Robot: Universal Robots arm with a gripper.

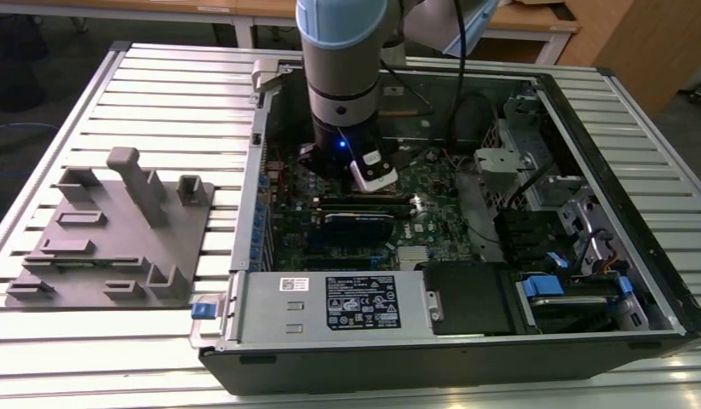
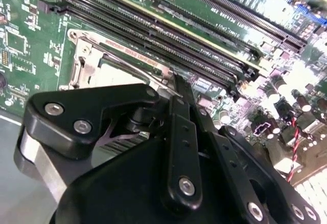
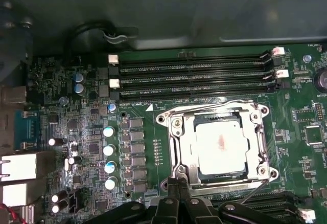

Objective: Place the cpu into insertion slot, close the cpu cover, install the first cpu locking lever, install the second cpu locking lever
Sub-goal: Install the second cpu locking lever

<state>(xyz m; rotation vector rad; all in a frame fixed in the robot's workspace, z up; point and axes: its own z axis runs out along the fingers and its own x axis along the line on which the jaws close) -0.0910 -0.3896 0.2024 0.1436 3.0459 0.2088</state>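
The cpu (image 3: 222,144), a silver square with a faint reddish smudge, lies flat in the insertion slot (image 3: 269,173) on the green motherboard. The cpu cover (image 3: 176,127), a silver frame, lies down around the chip. A thin wire locking lever (image 3: 251,192) sticks out slantwise at the socket's edge. My gripper (image 3: 180,182) is low over the socket's rim, its black fingertips (image 3: 173,183) pressed together at the corner of the frame. In the second wrist view the gripper (image 2: 176,83) ends right at the socket (image 2: 84,65), where part of the cpu (image 2: 115,73) shows. The arm (image 1: 344,77) reaches down into the open case.
Long black memory slots (image 3: 194,73) run beside the socket. Capacitors (image 3: 109,150) stand on its other side. The case wall (image 1: 577,111), a grey labelled power-supply box (image 1: 327,302) and cables (image 1: 475,111) hem in the arm. A grey fixture (image 1: 112,230) sits on the slatted table at the exterior view's left.
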